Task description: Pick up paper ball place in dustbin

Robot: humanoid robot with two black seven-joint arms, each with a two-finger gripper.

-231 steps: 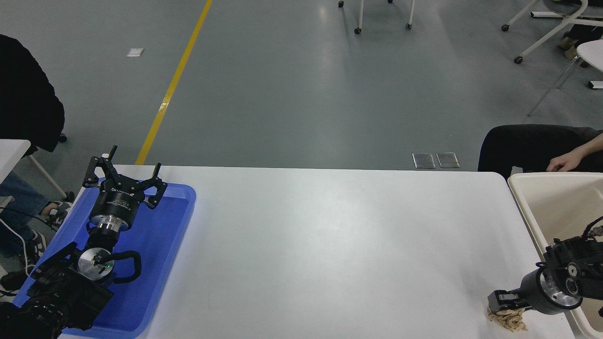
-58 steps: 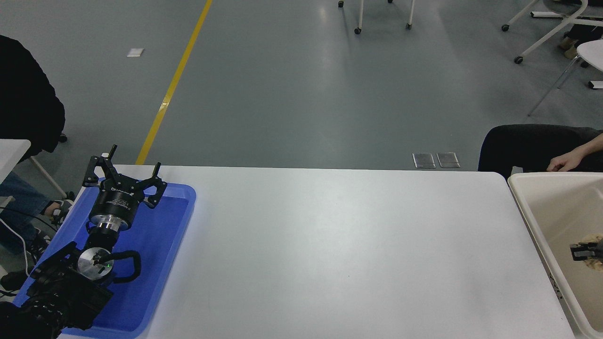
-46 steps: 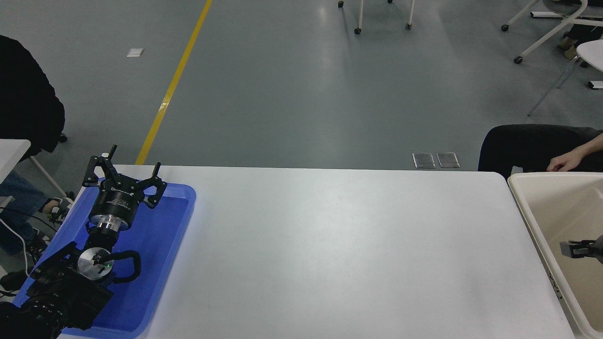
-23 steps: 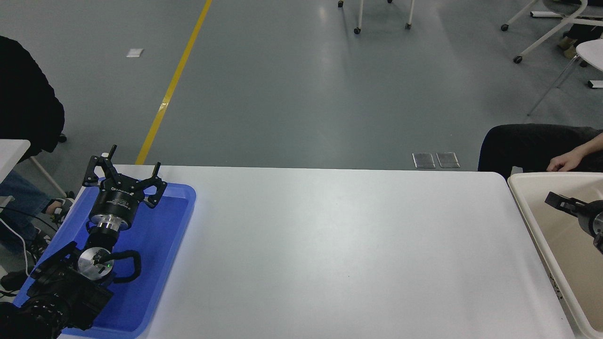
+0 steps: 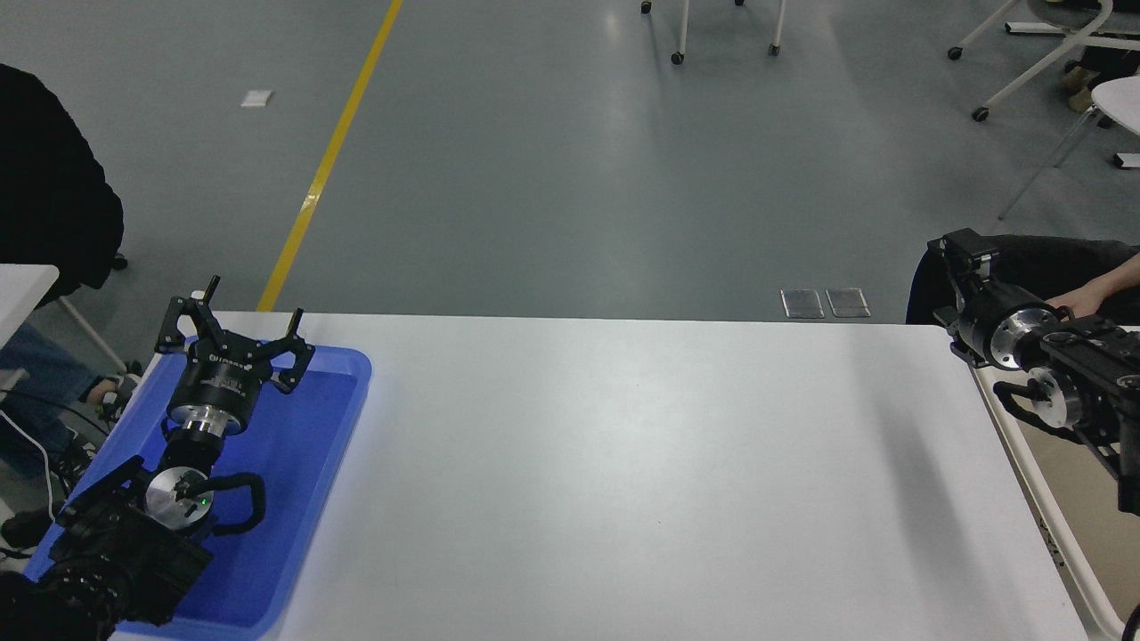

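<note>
Grey smooth floor (image 5: 552, 169), soft glare patches from overhead light. Yellow line (image 5: 331, 156) runs diagonally from top toward the worktop's far left corner. Small white scrap (image 5: 256, 99) on floor left of it. Two metal floor plates (image 5: 824, 302) just past the white worktop (image 5: 623, 481). Castor chair legs (image 5: 712, 31) at top centre, white-framed furniture on castors (image 5: 1038, 62) top right.

My left arm (image 5: 134, 525): matte black housings, polished silver wrist discs, small green LED, looped black cable, white lettering on the cuff below the left gripper (image 5: 233, 331). My right arm (image 5: 1060, 374): same black w/ silver disc joints, black cable loop, boxy tip.
</note>
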